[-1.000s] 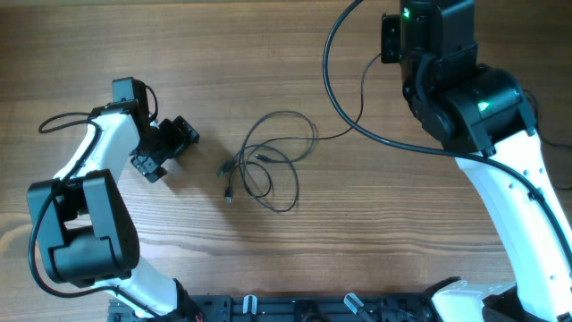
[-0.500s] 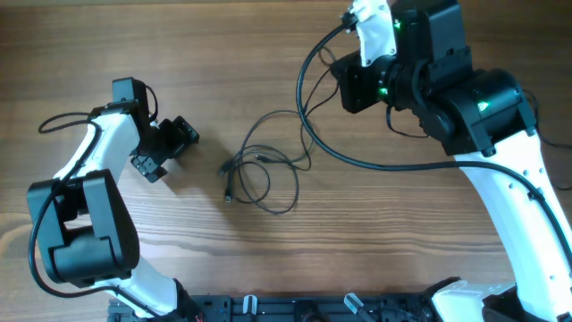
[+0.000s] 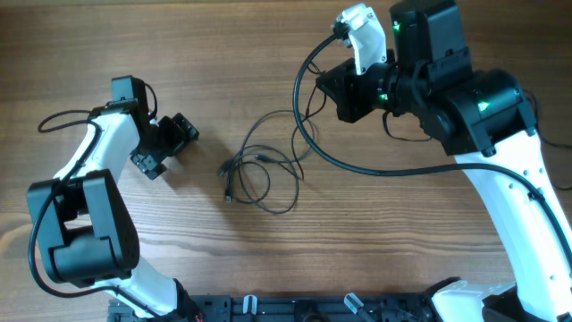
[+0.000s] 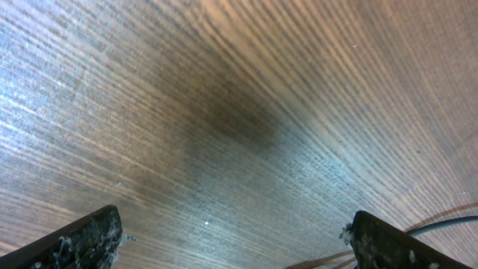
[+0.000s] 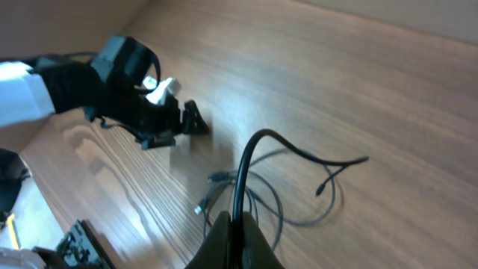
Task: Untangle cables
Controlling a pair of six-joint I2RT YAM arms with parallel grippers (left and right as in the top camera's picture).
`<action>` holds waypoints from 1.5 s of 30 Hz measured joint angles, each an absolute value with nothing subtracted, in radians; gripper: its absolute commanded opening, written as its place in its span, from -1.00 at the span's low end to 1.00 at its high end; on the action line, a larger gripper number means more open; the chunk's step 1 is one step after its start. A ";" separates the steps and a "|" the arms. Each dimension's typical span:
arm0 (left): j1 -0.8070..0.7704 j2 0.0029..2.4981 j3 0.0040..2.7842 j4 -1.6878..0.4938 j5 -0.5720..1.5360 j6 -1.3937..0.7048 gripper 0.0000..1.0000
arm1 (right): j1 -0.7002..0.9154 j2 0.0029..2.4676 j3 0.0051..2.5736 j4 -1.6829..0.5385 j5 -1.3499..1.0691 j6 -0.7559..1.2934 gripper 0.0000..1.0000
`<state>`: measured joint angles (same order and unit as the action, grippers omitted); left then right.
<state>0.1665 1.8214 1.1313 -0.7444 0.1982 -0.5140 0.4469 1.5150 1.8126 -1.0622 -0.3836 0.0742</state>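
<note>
Finding 1, cables (image 3: 234, 164): they lie as one loose tangle near the middle of the table (image 3: 268, 45). Several plug ends are bunched at its left side. The loops spread to the right and toward you.

Finding 2, your left gripper (image 3: 172, 150): its jaws stand wide apart and hold nothing. It sits low, left of the tangle and apart from it. The left wrist view shows only bare wood between the two fingers (image 4: 86, 239), with a sliver of cord at the lower right corner.

Finding 3, your right gripper (image 5: 237, 228): it is closed tight. One of the cables rises from between its fingers, arches over and runs out to a free end on the wood. It hangs above the table, just right of the tangle and on its far side.

Finding 4, clearance: a strip of bare wood separates the left gripper from the plug ends. Wide bare wood lies beyond the tangle on the far side. On the right, the thick arm lead (image 3: 299, 134) loops down and, seen from overhead, crosses the tangle's right loops, so room there is tight.

Finding 5, edges: the near edge carries a black rail (image 3: 295, 309) between the arm bases, well apart from the tangle. In the right wrist view, the table's edge shows behind the left arm.
</note>
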 measured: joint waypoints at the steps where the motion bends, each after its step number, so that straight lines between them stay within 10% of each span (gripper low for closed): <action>1: 0.167 1.821 1.131 -0.756 0.198 -0.514 1.00 | 0.447 1.515 1.813 -1.084 -0.375 0.074 -0.91; 6: 0.165 1.821 1.131 -0.763 0.227 -0.487 1.00 | 0.447 1.516 1.677 -1.126 -0.380 0.159 -0.91; 10: 0.163 1.821 1.131 -0.749 0.245 -0.472 1.00 | 0.446 1.538 1.472 -1.031 -0.541 0.227 0.62; 14: 0.163 1.821 1.131 -0.749 0.248 -0.469 1.00 | 0.446 1.560 1.411 -0.966 -0.630 0.189 0.89; 32: 0.163 1.821 1.131 -0.748 0.252 -0.468 1.00 | 0.786 1.766 1.419 -0.899 0.057 0.143 0.98; 35: 0.163 1.821 1.131 -0.747 0.252 -0.468 1.00 | 0.778 1.766 1.504 -0.906 -0.047 0.049 0.48; 39: 0.163 1.822 1.131 -0.748 0.252 -0.468 1.00 | 0.812 1.768 1.531 -0.883 -0.314 -0.009 -0.68; 45: 0.163 1.821 1.131 -0.748 0.252 -0.468 1.00 | 0.931 1.768 1.507 -0.875 -0.349 -0.043 -0.21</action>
<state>0.1635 1.8214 1.1313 -0.7475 0.2523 -0.4683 0.9310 1.7683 1.5070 -0.8745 -0.3492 -0.0425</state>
